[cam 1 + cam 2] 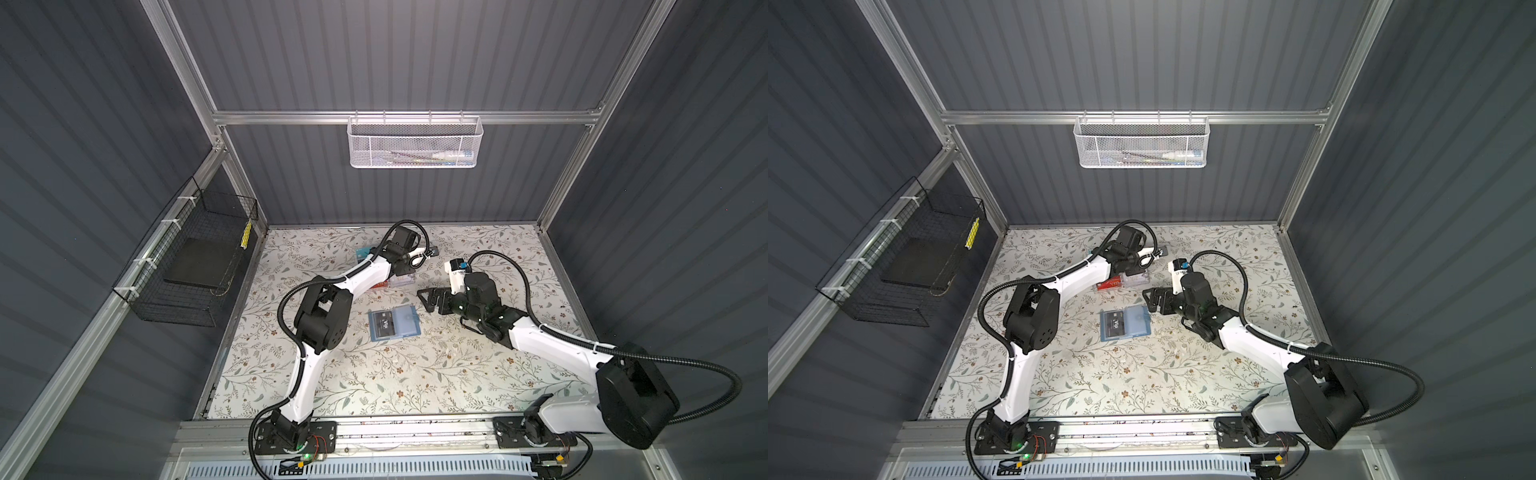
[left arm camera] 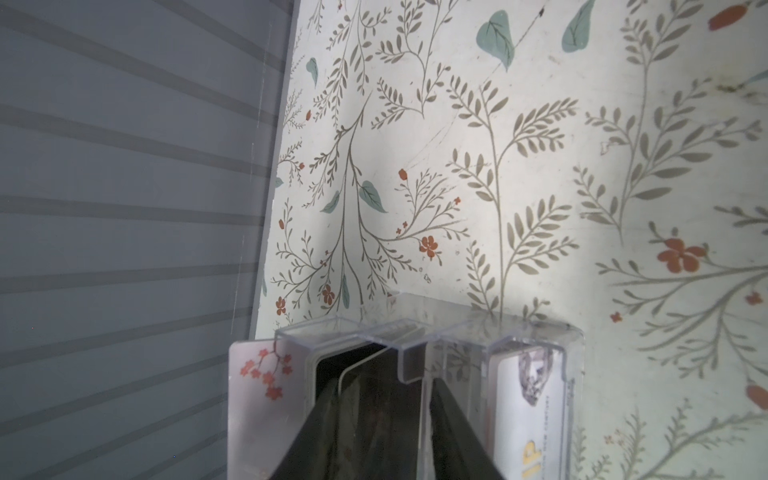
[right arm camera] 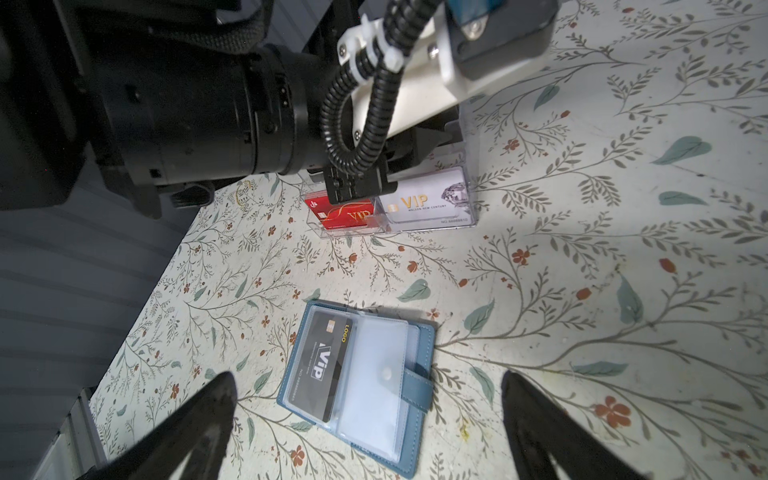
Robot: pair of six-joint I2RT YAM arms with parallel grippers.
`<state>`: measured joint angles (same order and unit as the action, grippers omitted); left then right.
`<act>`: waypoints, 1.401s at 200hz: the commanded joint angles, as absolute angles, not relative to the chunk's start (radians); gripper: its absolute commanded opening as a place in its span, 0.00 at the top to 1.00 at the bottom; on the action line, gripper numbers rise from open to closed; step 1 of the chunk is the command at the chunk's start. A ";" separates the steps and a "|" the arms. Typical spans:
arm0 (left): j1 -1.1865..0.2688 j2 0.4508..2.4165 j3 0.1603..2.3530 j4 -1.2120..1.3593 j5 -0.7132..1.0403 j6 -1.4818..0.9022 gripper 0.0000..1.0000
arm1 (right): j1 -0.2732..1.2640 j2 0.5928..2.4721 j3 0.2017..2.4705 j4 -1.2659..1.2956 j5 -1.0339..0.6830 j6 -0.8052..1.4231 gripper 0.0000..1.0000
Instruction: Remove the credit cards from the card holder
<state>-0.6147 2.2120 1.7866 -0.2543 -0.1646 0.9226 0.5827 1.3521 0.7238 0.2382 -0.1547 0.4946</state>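
The left pincer reaches down into a slot of the clear acrylic rack at the far side of the bench. Its fingers stand part-way open on either side of the dark cards standing there; whether a finger touches one I cannot tell. The right pincer hangs spread wide and empty, near the right of the card holder. The card holder lies open and flat mid-bench, with a black VIP credit card in its left-hand clear sleeve.
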 commanded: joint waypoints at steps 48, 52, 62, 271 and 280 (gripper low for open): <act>-0.621 2.126 1.655 -0.129 -0.168 0.883 0.49 | 0.579 1.351 0.724 0.253 -0.167 0.503 0.01; -0.620 2.126 1.655 -0.128 -0.171 0.881 0.48 | 0.579 1.351 0.725 0.253 -0.167 0.504 0.01; -0.621 2.126 1.649 -0.120 -0.174 0.880 0.44 | 0.579 1.349 0.724 0.253 -0.167 0.506 0.01; -0.617 2.023 1.498 0.086 -0.092 0.739 0.14 | 0.580 1.341 0.721 0.254 -0.170 0.508 0.01; -0.616 2.012 1.493 0.100 -0.092 0.725 0.12 | 0.579 1.339 0.721 0.253 -0.167 0.508 0.01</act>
